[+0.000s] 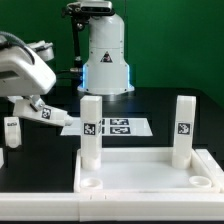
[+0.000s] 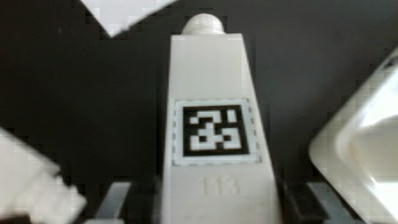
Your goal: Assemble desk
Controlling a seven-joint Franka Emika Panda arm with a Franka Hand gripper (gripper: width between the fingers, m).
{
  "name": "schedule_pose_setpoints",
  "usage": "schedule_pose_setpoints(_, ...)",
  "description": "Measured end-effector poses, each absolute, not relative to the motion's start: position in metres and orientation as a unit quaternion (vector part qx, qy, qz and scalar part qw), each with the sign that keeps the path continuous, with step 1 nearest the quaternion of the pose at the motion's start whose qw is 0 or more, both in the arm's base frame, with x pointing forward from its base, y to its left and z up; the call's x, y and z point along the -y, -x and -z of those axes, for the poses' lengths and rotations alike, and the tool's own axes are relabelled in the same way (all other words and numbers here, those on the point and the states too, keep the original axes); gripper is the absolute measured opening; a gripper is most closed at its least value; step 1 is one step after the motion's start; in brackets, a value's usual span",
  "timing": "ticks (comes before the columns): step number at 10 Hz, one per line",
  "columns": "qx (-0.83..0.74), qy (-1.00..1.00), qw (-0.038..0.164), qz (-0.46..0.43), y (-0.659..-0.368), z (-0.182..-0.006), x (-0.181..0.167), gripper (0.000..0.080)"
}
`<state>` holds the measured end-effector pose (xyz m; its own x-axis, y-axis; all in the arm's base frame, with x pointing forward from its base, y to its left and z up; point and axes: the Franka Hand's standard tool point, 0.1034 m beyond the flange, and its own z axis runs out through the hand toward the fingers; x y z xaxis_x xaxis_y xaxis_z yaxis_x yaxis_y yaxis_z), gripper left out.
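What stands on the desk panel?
A leg at the exterior view's left and a second leg at its right, upright at the panel's far corners. Near holes are empty; legs cover the far ones.

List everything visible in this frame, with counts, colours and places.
Panel: one, white, front of the table.
Upright legs: two, white, at the panel's rear corners.
Held leg: one, white, tilted, in the claw.
Loose leg: one, white, exterior view's left edge.
Marker board: one, white, flat behind the panel.
Table: one, black, under everything.
Arm: one, white, base at rear.
Claw: one, dark-fingered, shut on the held leg.
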<state>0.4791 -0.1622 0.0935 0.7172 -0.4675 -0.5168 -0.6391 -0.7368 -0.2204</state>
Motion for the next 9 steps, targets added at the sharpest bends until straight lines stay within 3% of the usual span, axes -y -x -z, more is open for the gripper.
schedule_pose_setpoints(1,-0.292,0.918,0.194,-0.186,-0.504,-0.119,0.167,0.0284)
schedule_pose_setpoints(3,-0.254,0.951,0.157,-0.08,-0.566,-0.16,0.163,0.0284)
schedule_pose_setpoints(4,-0.249,0.955,0.146,-0.065,-0.577,-0.173,0.149,0.0284)
schedule_pose_setpoints(7,-0.254,0.96,0.105,0.043,-0.588,-0.172,0.153,0.0284)
schedule_pose_setpoints(8,-0.243,0.964,0.074,0.08,-0.603,-0.186,0.137,0.0284)
schedule_pose_setpoints(9,-0.225,0.965,0.065,0.122,-0.62,-0.201,0.108,0.0284)
